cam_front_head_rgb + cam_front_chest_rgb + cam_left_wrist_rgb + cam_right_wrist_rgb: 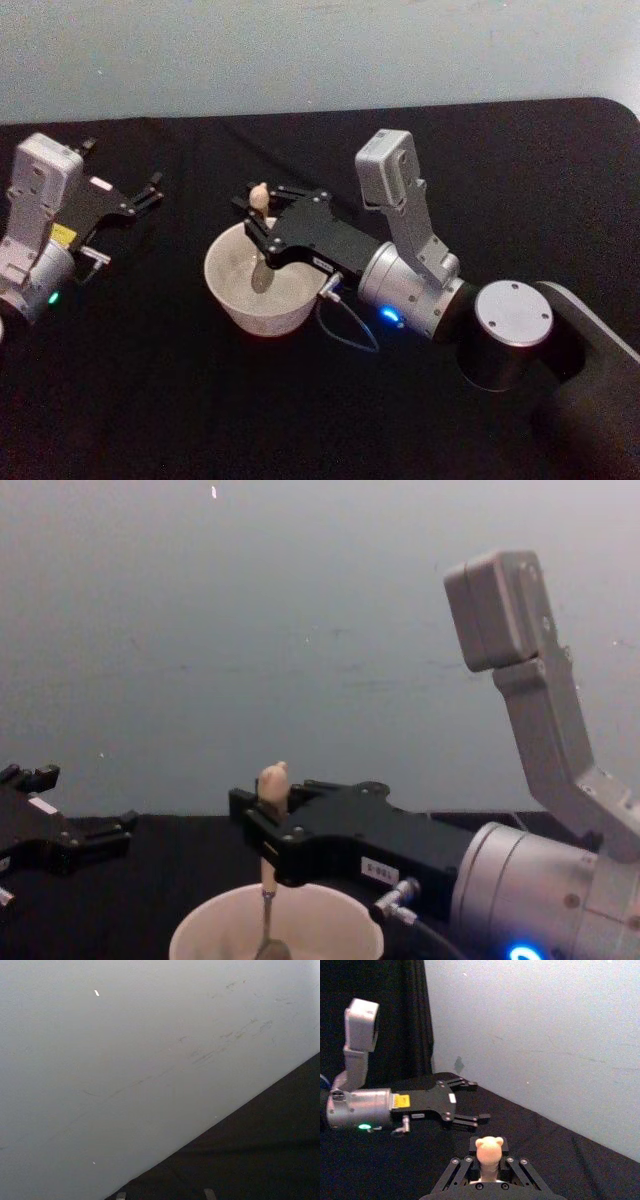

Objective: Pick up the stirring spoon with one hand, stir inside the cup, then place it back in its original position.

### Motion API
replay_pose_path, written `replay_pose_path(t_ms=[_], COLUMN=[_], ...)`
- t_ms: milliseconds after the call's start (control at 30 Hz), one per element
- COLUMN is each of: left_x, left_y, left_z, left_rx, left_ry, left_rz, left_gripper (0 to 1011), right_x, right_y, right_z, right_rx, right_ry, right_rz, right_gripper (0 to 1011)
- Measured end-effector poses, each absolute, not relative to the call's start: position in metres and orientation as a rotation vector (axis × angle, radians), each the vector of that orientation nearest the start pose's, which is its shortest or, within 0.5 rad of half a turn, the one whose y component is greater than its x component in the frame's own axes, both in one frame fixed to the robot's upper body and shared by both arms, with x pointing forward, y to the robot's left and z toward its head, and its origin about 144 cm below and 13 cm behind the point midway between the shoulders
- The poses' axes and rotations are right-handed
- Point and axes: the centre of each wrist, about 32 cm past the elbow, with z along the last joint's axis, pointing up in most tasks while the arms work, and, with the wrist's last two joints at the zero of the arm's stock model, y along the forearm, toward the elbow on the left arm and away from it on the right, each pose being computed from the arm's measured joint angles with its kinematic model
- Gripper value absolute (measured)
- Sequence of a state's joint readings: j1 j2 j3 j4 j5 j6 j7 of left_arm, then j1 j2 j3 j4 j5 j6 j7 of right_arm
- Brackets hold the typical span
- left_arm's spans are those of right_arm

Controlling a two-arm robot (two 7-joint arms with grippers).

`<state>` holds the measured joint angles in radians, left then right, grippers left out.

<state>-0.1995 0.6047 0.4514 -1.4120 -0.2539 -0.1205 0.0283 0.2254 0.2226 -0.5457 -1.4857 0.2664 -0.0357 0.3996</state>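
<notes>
Table (150,400), black cloth; pale scuffed wall (300,50) behind. Centre: cream cup (250,318); right gripper (252,222) clamps stirring spoon (259,195) upright inside. Left gripper (152,193) spread wide, empty.

My head camera looked down from above onto the table (150,400), taking in both arms, while my chest camera sat low and close, facing the wall (300,630) across the cup (340,920). My right wrist camera peered past my right end effector (489,1157) and the stirring spoon (489,1146) toward my left end effector (476,1102), shared with the head view; my left wrist camera faced wall and table.
</notes>
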Motion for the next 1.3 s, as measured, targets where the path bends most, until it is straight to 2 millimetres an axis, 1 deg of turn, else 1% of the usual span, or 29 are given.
replay_pose_path(t_ms=[367,567,833,1033,1300], left_x=[0.489,0.489,0.489,0.489,0.489], left_y=[0.310,0.310,0.310,0.310,0.310], left_z=[1.140,1.140,1.140,1.140,1.140], left_rx=[0.304,0.304,0.304,0.304,0.304], left_ry=[-0.285,-0.285,-0.285,-0.285,-0.285], left_rz=[1.248,1.248,1.248,1.248,1.248], left_gripper=[1001,1001,1001,1001,1001], right_x=[0.486,0.481,0.472,0.467,0.465], right_y=[-0.145,-0.155,-0.162,-0.159,-0.146], right_z=[1.156,1.157,1.157,1.157,1.155], right_rx=[-0.015,-0.012,-0.018,-0.019,-0.021], right_ry=[-0.060,-0.054,-0.048,-0.045,-0.041], right_rz=[-0.701,-0.698,-0.673,-0.652,-0.624], right_gripper=[213,213,213,213,213])
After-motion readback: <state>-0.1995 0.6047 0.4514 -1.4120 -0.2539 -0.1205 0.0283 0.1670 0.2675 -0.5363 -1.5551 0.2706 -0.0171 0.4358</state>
